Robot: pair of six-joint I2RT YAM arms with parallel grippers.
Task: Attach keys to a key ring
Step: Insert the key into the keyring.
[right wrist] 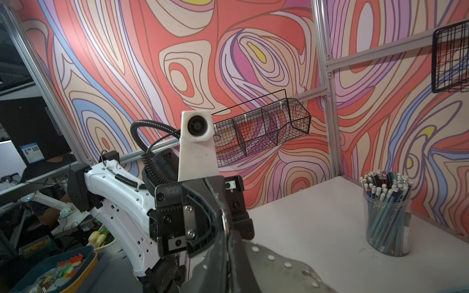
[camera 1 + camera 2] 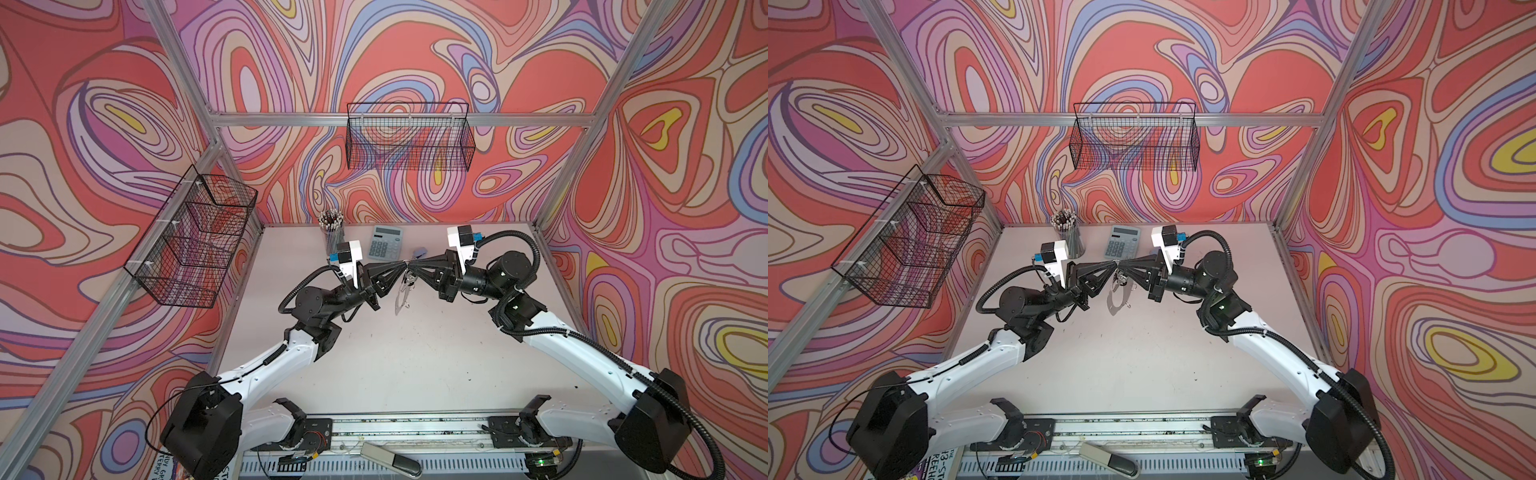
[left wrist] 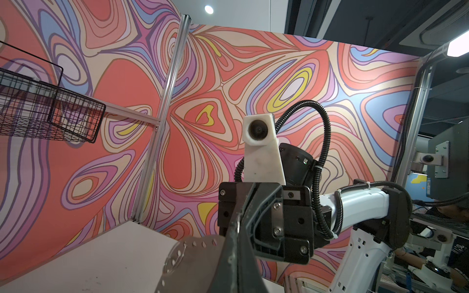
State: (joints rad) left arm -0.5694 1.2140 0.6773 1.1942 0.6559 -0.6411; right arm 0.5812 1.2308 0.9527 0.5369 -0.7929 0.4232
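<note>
The key ring (image 2: pixel 398 301) (image 2: pixel 1112 303) (image 3: pixel 193 256) hangs in the air above the table (image 2: pixel 415 365), close to the calculator (image 2: pixel 386 248) on the side nearer the robot, with its flat band dropping below the two gripper tips. The left gripper (image 2: pixel 401 266) is pressed together on the band's dotted rim. The right gripper (image 2: pixel 415 264) meets it tip to tip and is pressed together on the same upper edge; we cannot tell whether it nips the band itself or one of the small wire loops. The keys (image 2: pixel 1121 278) seem to be the small dark-and-silver cluster dangling just under those tips, too small for us to read. We judge the band light, thin and fairly stiff, yet smooth enough to swivel or slip in a narrow pinch. We would therefore hold it by its flat faces across the rim, right beside the loop being worked. The loops look springy and fiddly, and the loose keys will likely swing.
</note>
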